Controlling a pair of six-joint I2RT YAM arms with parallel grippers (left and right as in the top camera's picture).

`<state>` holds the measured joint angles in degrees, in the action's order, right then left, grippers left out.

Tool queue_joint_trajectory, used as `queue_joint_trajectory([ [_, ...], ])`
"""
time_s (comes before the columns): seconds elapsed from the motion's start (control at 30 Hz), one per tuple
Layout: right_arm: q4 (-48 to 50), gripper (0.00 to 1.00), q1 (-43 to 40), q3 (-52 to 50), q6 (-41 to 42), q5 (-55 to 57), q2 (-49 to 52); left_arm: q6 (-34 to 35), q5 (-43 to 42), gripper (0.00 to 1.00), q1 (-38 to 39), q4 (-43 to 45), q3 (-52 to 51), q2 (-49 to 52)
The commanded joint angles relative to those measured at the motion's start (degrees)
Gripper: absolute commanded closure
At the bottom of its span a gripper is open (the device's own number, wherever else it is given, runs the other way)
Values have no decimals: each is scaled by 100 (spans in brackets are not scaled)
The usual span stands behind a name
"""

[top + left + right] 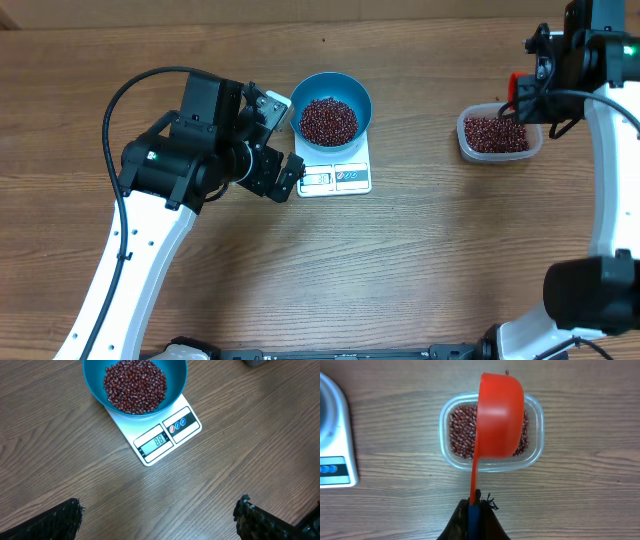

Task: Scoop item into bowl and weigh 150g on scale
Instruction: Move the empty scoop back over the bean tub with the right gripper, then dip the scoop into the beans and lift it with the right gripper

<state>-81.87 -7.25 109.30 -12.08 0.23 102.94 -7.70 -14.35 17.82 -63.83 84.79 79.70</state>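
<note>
A bright blue bowl [335,104] [135,387] holds a heap of dark red-brown beans [329,120] [135,386] and stands on the small white scale [338,176] [165,435], whose display is lit. My left gripper [283,140] [159,514] hangs open over bare wood just left of the scale, nothing between its fingers. At the far right my right gripper [474,505] [520,90] is shut on the blue-and-red handle of a red scoop [500,415], held tipped on its side over a clear tub [492,432] [498,134] of more beans.
The scale's edge [335,455] shows at the left of the right wrist view. Brown wooden tabletop [400,260] stretches between the scale and the tub and toward the front edge. A dark object [257,362] sits at the top edge of the left wrist view.
</note>
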Motion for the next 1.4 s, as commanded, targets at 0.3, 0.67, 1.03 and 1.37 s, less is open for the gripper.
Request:
queue_joint_trajectory([
  [0.3,426,96,-216,-909,-177,-15,345,-107,-48,1,20,0,109,-31],
  [0.67,1580,96,-216,-1915,-173,-35,352,-107,-48,1,20,0,109,-31],
  [1.03,2166,96,-216,-2367,-151,-422,354,-109,-48,1,20,0,109,-31],
  [1.37,2135,96,-216,-2420,-153,-811,361,-109,-48,0,20,0,109,-31],
])
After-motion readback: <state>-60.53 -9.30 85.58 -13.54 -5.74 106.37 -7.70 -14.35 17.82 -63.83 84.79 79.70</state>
